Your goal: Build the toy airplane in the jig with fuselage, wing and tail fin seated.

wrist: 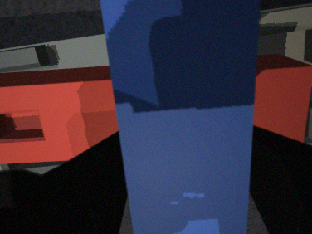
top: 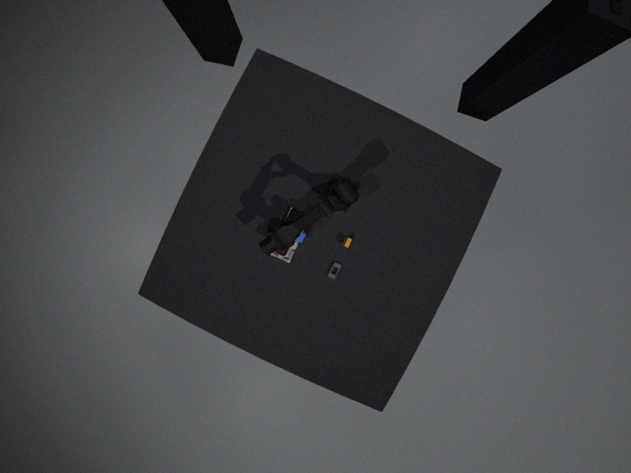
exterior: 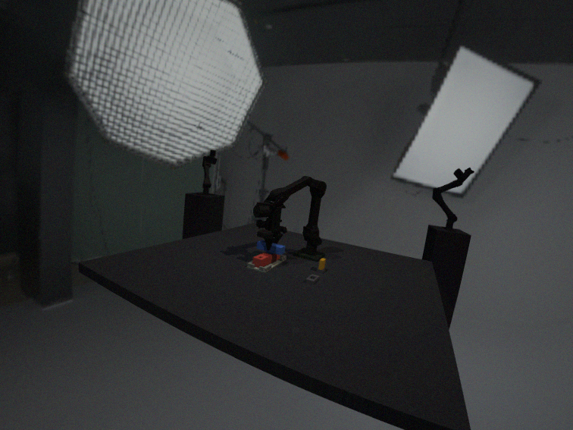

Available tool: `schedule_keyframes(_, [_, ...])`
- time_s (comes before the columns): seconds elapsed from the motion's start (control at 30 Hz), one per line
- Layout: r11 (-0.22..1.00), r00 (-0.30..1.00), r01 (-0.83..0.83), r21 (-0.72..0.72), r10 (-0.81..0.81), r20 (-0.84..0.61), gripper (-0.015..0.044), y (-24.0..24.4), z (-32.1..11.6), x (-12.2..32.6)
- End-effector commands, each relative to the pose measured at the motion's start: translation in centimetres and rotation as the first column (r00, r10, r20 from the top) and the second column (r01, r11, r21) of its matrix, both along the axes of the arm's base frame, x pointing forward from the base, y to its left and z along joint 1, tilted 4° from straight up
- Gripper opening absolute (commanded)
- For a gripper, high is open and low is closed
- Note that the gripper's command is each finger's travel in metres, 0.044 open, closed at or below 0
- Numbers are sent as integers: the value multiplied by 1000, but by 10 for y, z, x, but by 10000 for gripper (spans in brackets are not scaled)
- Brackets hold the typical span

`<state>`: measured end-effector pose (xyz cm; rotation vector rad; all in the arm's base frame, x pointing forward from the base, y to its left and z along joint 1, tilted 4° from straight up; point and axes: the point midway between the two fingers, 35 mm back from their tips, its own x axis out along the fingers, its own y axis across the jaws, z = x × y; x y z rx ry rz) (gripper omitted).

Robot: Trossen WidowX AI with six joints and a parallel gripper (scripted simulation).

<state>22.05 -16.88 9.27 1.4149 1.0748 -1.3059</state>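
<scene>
My gripper (exterior: 270, 249) (wrist: 181, 134) points down, shut on the blue wing (top: 300, 237) (exterior: 278, 249) (wrist: 187, 133). The wing lies crosswise over the red fuselage (exterior: 261, 259) (wrist: 62, 124), close above it or touching; the wing's tab is hidden. The fuselage lies lengthwise in the pale cradle (top: 289, 259) (wrist: 85, 51) and looks level. One rectangular socket shows in its top, left of the wing in the wrist view. The orange tail fin (top: 348, 242) (exterior: 322, 263) stands upright, apart from the cradle. The arm hides much of the cradle from above.
A small grey block with a rectangular opening (top: 330, 275) lies on the dark table (top: 336, 335) (exterior: 334, 324) near the tail fin. The arm's base (exterior: 311, 255) stands behind the cradle in the exterior view. Two dark pedestals (exterior: 203, 214) (exterior: 447, 257) carry other arms beyond the table.
</scene>
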Motion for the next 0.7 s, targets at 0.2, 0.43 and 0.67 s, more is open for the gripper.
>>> schedule_keyframes(0.2, [1000,1000,0,0,0,0,109,0,0,0])
schedule_keyframes(0.43, [1000,1000,0,0,0,0,135,0,0,0])
schedule_keyframes(0.67, [1000,1000,0,0,0,0,319,0,0,0])
